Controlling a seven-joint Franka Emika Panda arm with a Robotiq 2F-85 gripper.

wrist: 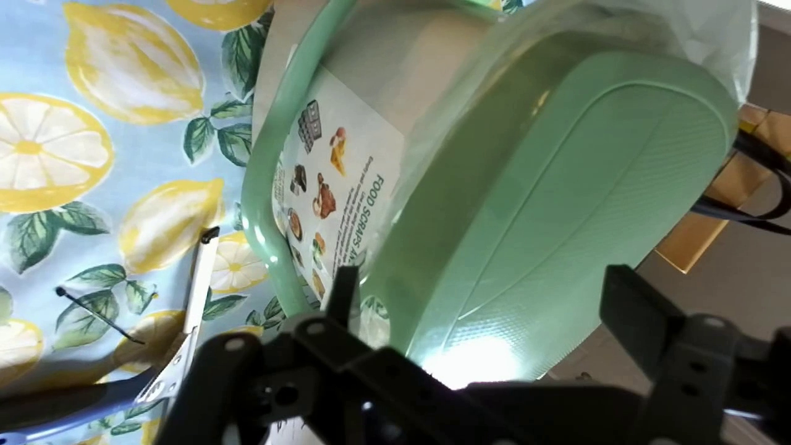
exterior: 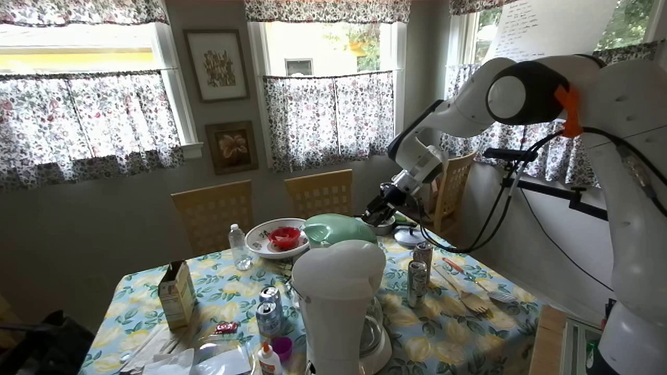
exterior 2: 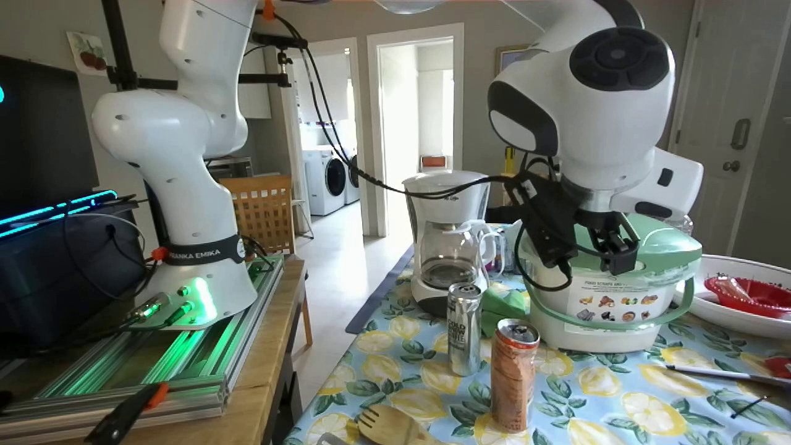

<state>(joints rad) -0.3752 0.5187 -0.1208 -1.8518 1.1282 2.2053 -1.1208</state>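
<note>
My gripper (wrist: 482, 272) is open, its dark fingers (wrist: 639, 315) spread wide with nothing gripped between them. Beyond them lies the ribbed green lid (wrist: 556, 185) of a pale food-scraps bin (exterior 2: 593, 340); its printed label and green carrying handle (wrist: 262, 247) show in the wrist view. The lid is down on the bin, and a clear plastic liner edge (wrist: 717, 37) sticks out from under it. In both exterior views the gripper (exterior: 371, 216) stands close to the lid; whether a finger touches it I cannot tell. The coffee maker (exterior: 338, 291) hides much of the bin in an exterior view.
A silver can (exterior 2: 465, 334) and an orange can (exterior 2: 514, 377) stand before the bin. Beside it is a white bowl (exterior: 258, 247) holding a red bowl (exterior: 284, 238). A water bottle (exterior: 239, 247), a pot lid (exterior: 409, 237) and a blue-handled tool (wrist: 80, 398) lie around.
</note>
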